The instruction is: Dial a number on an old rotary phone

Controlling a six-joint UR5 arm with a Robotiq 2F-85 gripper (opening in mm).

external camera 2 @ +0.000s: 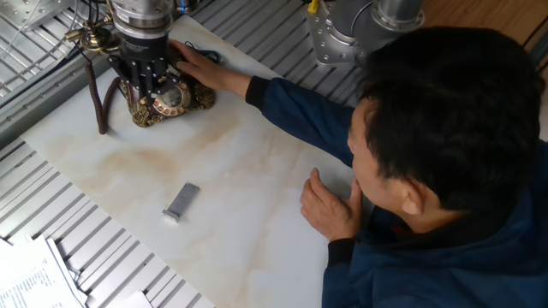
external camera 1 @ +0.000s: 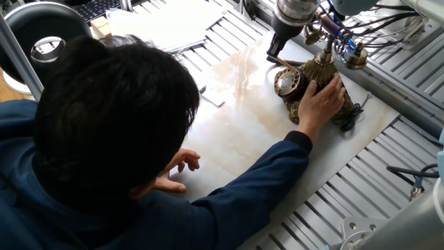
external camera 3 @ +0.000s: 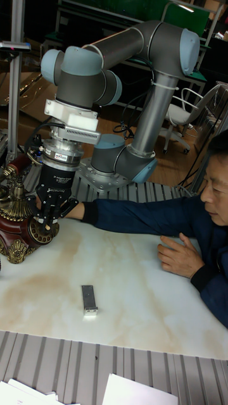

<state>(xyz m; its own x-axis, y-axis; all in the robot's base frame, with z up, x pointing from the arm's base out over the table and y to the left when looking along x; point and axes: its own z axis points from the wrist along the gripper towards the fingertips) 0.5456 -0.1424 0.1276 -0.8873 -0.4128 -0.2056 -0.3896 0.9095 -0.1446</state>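
Observation:
The old rotary phone [external camera 1: 316,76], bronze-brown and ornate, stands at the far end of the marble board [external camera 1: 243,132]. Its coppery dial [external camera 1: 286,82] faces the open table. My gripper [external camera 1: 275,54] hangs just above the dial's far edge, fingers together and holding a thin stick to the dial. In the other fixed view the gripper [external camera 2: 151,85] covers the upper part of the phone [external camera 2: 158,107], fingertips right over the dial [external camera 2: 174,99]. The tall view shows the gripper [external camera 3: 47,223] tapering to a point beside the phone [external camera 3: 18,231]. A person's hand [external camera 1: 325,97] rests on the phone's base.
The person leans over the board, the other hand [external camera 2: 330,205] flat on it. A small grey block [external camera 2: 181,201] lies mid-board. A large black round device [external camera 1: 45,31] and papers [external camera 1: 166,21] sit beyond the board. The robot base [external camera 2: 342,30] stands behind, with ribbed metal all around.

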